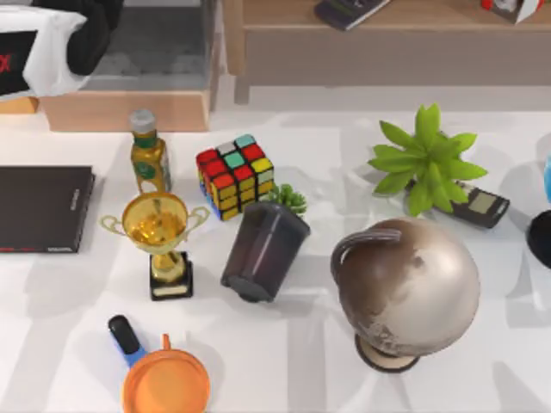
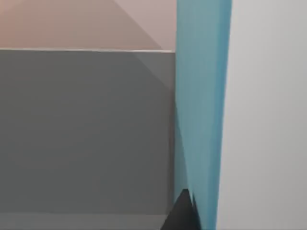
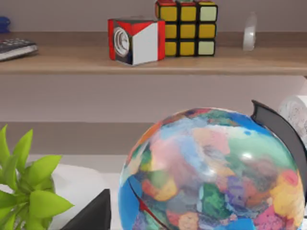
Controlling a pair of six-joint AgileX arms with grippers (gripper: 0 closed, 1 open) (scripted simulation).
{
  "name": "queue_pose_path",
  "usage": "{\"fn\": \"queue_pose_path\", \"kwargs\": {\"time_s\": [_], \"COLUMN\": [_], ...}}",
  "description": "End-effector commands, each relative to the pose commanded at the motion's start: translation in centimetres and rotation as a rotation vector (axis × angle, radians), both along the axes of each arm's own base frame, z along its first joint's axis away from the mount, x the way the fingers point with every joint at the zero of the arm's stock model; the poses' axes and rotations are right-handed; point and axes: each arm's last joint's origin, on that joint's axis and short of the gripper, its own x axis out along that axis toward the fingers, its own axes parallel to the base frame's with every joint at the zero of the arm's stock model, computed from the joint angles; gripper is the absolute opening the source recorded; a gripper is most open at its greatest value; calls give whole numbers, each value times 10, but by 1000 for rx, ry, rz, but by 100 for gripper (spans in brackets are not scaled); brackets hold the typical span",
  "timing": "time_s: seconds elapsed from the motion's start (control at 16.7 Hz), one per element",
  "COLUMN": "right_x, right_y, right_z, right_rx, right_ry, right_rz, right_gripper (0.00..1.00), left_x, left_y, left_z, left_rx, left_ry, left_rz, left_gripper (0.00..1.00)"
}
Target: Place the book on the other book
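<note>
The other book (image 1: 43, 209), flat and black with pale lettering, lies at the table's left edge. At the top left my left gripper (image 1: 83, 36) hangs over a wooden box (image 1: 120, 109), well behind the black book. It is shut on the book. In the left wrist view the book's teal cover (image 2: 201, 96) runs upright close to the camera, with one dark fingertip (image 2: 182, 213) pressed against it. My right arm stays off the table's right side.
Between the box and the front stand a yellow bottle (image 1: 148, 155), a gold trophy (image 1: 159, 237), a colour cube (image 1: 234, 175), a tipped dark bin (image 1: 263, 251), a brown globe (image 1: 409, 288), a plant (image 1: 426, 159), a phone (image 1: 482, 206) and an orange cup (image 1: 164, 383).
</note>
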Motion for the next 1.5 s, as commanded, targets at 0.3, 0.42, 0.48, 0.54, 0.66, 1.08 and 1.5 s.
{"fn": "queue_pose_path", "kwargs": {"time_s": [0.3, 0.42, 0.48, 0.54, 0.66, 1.08, 1.5], "right_x": [0, 0, 0, 0, 0, 0, 0], "right_y": [0, 0, 0, 0, 0, 0, 0], "right_z": [0, 0, 0, 0, 0, 0, 0], "right_rx": [0, 0, 0, 0, 0, 0, 0], "right_ry": [0, 0, 0, 0, 0, 0, 0], "right_rz": [0, 0, 0, 0, 0, 0, 0], "right_gripper": [100, 100, 100, 100, 100, 100, 100], "left_x": [0, 0, -1, -3, -8, -9, -10], "left_y": [0, 1, 6, 13, 19, -3, -1], "left_z": [0, 1, 8, 20, 40, 17, 12], "left_rx": [0, 1, -4, -15, -38, -2, 2], "left_ry": [0, -4, -26, -64, -124, -14, -4], "left_rz": [0, 2, 12, 24, 38, 2, -1], "left_gripper": [0, 0, 0, 0, 0, 0, 0]}}
